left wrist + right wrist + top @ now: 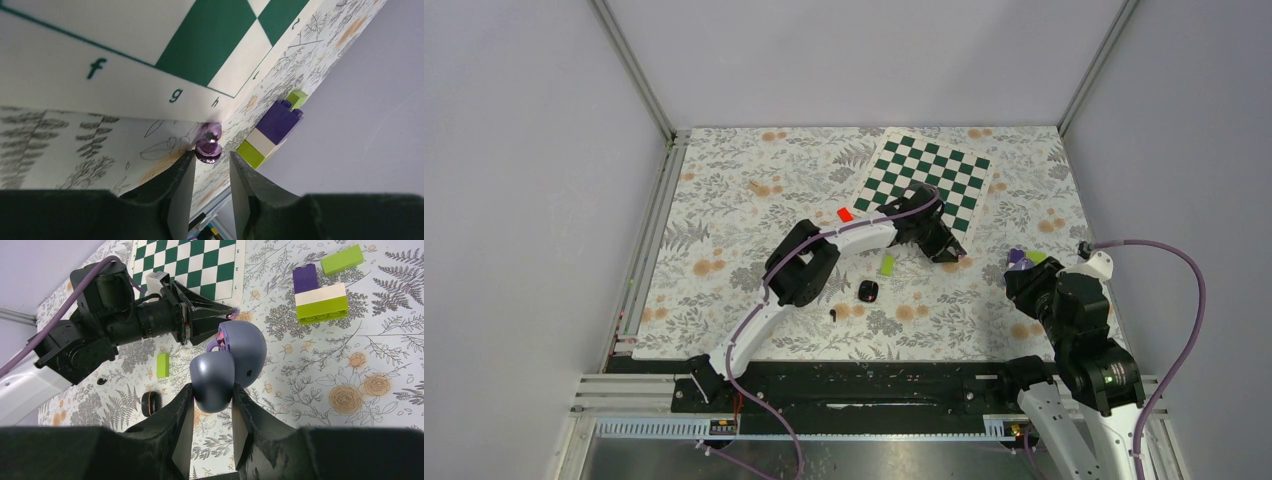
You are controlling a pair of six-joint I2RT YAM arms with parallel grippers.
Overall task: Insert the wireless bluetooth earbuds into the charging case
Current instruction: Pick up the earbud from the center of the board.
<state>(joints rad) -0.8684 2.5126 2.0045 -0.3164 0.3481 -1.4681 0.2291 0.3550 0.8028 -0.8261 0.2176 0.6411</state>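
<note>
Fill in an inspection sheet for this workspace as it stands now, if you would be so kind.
Surface: floral-print table cover, green-and-white chessboard mat at its far side.
Job's things: open grey-lilac rounded charging case, a lilac earbud apparently inside; a glossy purple earbud lying by the chessboard's corner.
Clutter: red block; lime-green block; purple-white-lime block stack; second lime block; small black rounded object; tiny black bit.
Grippers: left gripper open, tips at the glossy purple earbud; right gripper shut on the charging case.
Cables: purple cables run along both arms.
Surroundings: plain grey walls, metal frame rails.
</note>
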